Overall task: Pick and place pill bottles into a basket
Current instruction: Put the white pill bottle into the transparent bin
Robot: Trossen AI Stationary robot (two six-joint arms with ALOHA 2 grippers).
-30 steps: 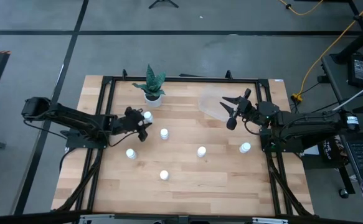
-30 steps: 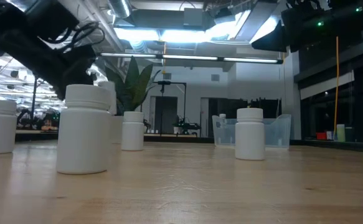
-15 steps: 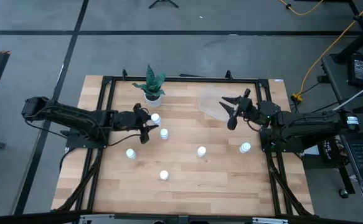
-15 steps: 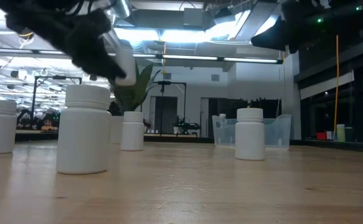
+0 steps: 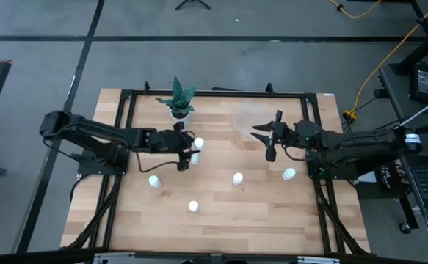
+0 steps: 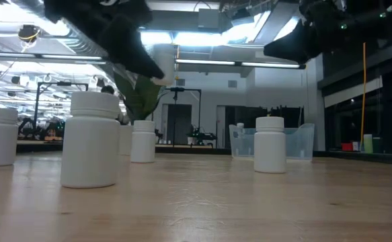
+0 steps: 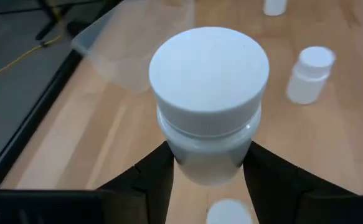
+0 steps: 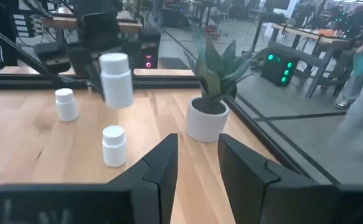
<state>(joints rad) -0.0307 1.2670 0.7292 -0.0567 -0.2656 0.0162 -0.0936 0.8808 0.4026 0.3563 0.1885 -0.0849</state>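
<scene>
Left hand [image 5: 191,147] farther right, bottle [image 7: 209,102] aloft

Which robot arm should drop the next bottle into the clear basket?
The right one, probably, after a handover. The left hand is already shut on a pill bottle, lifted off the table and facing the basket. The right hand hovers by the basket but holds nothing.

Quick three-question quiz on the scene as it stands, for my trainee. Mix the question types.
1. True or false: the left gripper holds a bottle clear of the table.
2. How many bottles stand on the table? A) three B) five C) six
3. Fill in: the basket contains ___ bottles.

Key: 1 true; 2 B; 3 no. The right gripper hovers by the basket, holding nothing.
</scene>
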